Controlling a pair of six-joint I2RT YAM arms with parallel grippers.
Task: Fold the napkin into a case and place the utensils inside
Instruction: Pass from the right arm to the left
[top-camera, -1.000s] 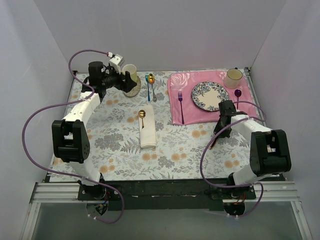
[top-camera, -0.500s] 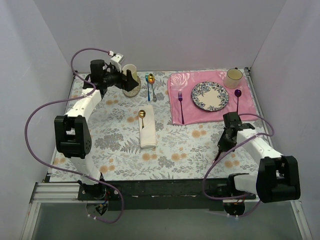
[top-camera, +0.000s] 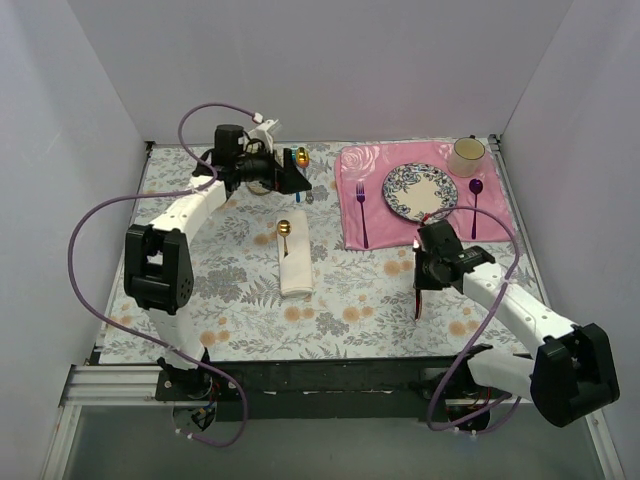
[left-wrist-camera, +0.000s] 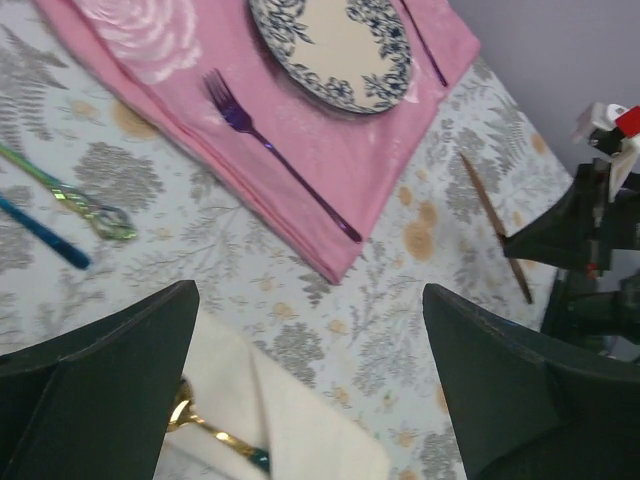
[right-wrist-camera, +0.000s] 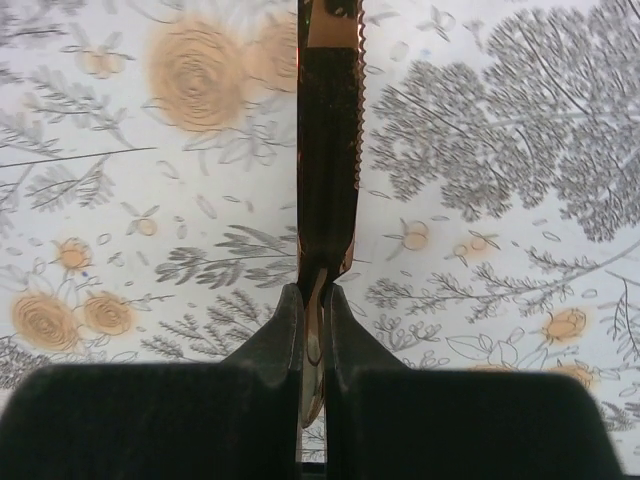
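Your right gripper (right-wrist-camera: 314, 296) clamping knife (right-wrist-camera: 328, 150), long axis running straight out from it (serrated edge right). Left gripper (left-wrist-camera: 308, 300) gaping wide over napkin (left-wrist-camera: 300, 420); purple fork (left-wrist-camera: 285, 165) lying beyond.

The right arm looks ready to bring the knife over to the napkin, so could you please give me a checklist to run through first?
1. Knife gripped: ok. The right gripper is shut on the knife, with the serrated blade pointing away from the fingers.
2. Napkin folded: ok. The napkin lies as a narrow folded case.
3. Spoon inside: ok. The gold spoon has its handle tucked in and its bowl sticking out at the far end.
4. Left gripper empty: ok. The left gripper is open and holds nothing, towards the far side of the napkin.
5. Pocket open enough for the knife: cannot tell.
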